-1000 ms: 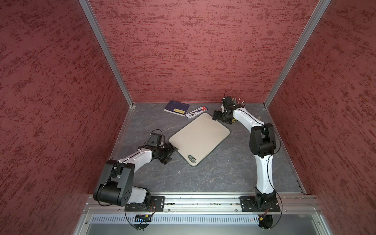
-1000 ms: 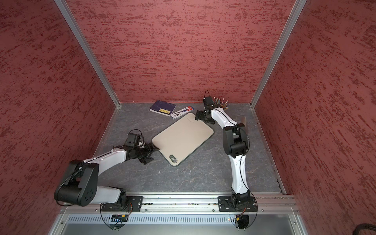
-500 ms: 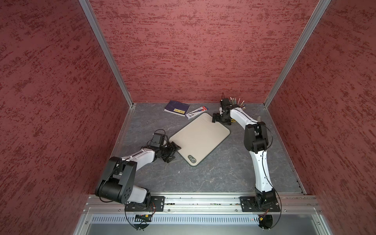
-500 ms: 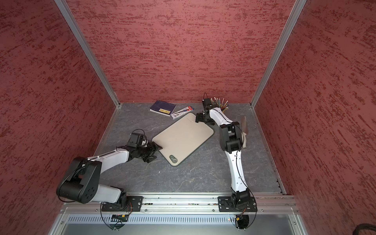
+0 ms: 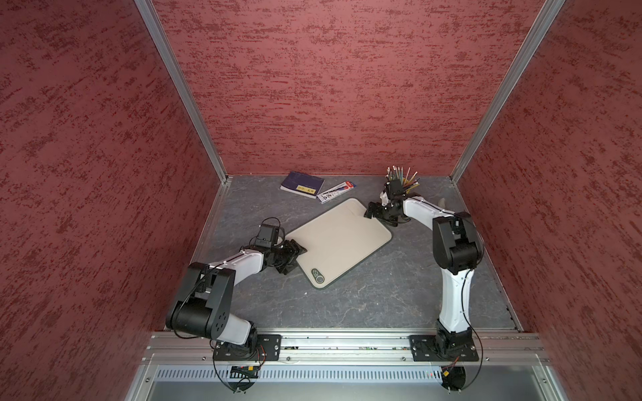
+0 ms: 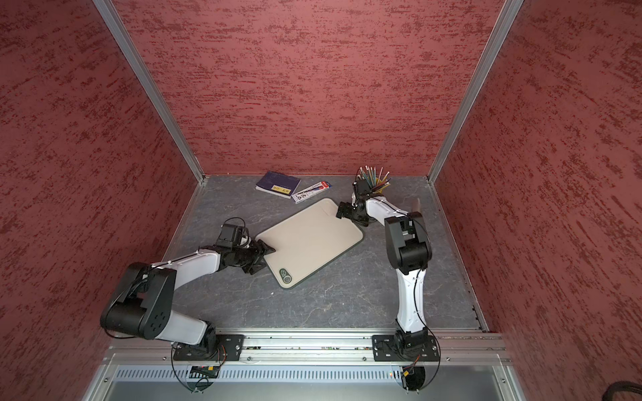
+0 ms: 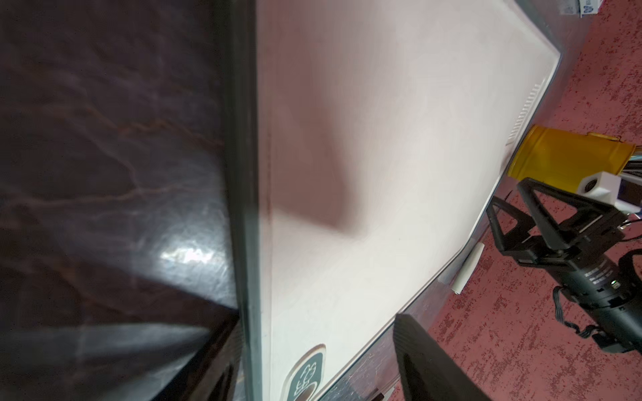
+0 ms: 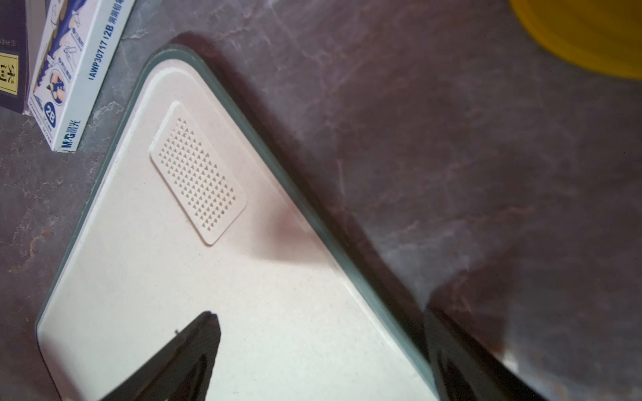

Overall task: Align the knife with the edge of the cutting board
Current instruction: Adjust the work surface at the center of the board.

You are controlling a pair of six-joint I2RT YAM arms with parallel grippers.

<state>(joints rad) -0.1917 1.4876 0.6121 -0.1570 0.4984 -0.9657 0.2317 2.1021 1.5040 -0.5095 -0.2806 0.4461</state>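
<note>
Nearest me, the left gripper point(image 5: 294, 258) sat at the near short edge of the large flat beige cutting board with a thin dark rim point(image 5: 342, 239). Its fingers were partly apart, astride that edge, clamping nothing visible. The board lay skewed on the grey marbled table point(image 5: 347, 305).

Further back, the right gripper point(image 5: 372, 211) hung over the board's far corner, fingers spread wide and empty.

The kitchen knife with a pale beige handle point(image 5: 443, 201) lay on the table well apart from the board. It was to the right of those fingers, behind the right forearm and near the right wall, mostly hidden. Its long axis seemed to run near-to-far; unconfirmed.

Judgement: the right arm is nearer and must swing rightward.

Farthest stood a yellow cup of coloured pencils point(image 5: 403, 178).
</note>
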